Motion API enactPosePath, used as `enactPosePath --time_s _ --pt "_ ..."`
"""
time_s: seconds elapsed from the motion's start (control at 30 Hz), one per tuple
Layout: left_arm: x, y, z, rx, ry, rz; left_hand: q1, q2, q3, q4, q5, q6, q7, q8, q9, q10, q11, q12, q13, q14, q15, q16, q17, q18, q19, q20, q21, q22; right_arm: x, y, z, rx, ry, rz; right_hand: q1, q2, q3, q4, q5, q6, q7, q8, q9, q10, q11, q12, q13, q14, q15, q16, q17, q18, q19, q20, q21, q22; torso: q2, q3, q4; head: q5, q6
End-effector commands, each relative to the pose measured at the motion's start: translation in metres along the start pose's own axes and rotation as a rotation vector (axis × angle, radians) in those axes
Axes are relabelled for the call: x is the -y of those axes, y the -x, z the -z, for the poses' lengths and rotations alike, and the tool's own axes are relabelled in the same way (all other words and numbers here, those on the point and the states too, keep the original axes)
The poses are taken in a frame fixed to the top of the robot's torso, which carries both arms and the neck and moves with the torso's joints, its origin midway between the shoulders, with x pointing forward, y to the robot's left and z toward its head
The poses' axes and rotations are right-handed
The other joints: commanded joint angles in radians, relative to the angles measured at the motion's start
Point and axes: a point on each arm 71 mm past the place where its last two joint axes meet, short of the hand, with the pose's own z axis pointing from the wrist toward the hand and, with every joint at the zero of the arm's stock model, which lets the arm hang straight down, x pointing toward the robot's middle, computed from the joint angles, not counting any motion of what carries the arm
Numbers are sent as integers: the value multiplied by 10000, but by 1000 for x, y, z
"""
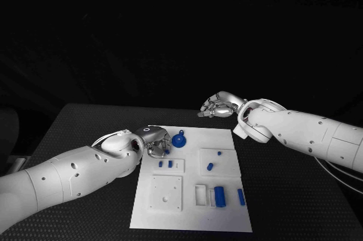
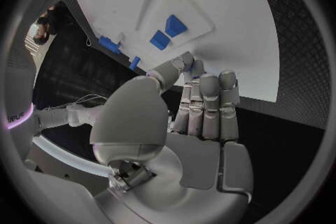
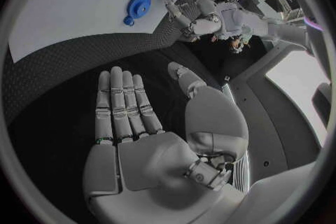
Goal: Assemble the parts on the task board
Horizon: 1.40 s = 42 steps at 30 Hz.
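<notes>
Task board (image 1: pixel 193 209) with blue gear-shaped part (image 1: pixel 179 141) just beside left hand (image 1: pixel 155 140) (fingers curled around a small blue part); right hand (image 1: pixel 220 107) flat, empty, beyond board.

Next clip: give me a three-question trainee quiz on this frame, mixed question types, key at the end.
1. True or false: the right robot hand holds a blue part.
2. Which robot hand is at the white board's far left corner? A) left B) right
3. Fill in: the round blue gear-like part lies on the board beside the ___ robot hand.

Key: 1 false, its fingers are straight and empty in its wrist view; 2 A; 3 left.
</notes>
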Motion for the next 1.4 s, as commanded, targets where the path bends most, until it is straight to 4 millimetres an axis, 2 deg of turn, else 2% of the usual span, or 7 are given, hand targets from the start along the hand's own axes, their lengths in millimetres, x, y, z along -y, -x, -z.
enactPosePath --time_s 0.03,0.93,1.4 --pt "3 -2 -1 -158 -51 50 14 123 58 2 41 77 -11 17 4 71 1 -68 16 52 15 27 -16 136 39 -388 30 155 -1 -1 0 -53 105 -3 -14 103 -36 -34 51 -29 -3 48 -16 34 26 59 -17 -44 20 55 -12 69 72 28 -39 11 3 4 -5 -5 -11" --pt "8 -10 -5 -602 -79 -151 12 119 82 -2 27 10 20 -45 -26 25 26 -133 -7 14 39 4 -26 115 7 -383 9 157 -1 -1 0 -62 108 -7 -16 105 -35 -38 50 -28 -4 50 -23 33 27 60 -18 -44 20 58 -17 69 77 27 -52 21 2 2 -3 -35 -23" --pt "10 -14 -3 -744 -193 -141 -27 19 57 13 -70 -68 55 -106 -57 16 44 -165 -17 -54 60 -10 -28 101 -36 -367 6 174 -1 -1 0 -62 100 -5 -20 106 -36 -37 50 -28 -3 51 -26 33 27 61 -18 -44 20 60 -19 69 80 28 -58 26 1 3 -1 -55 -49"
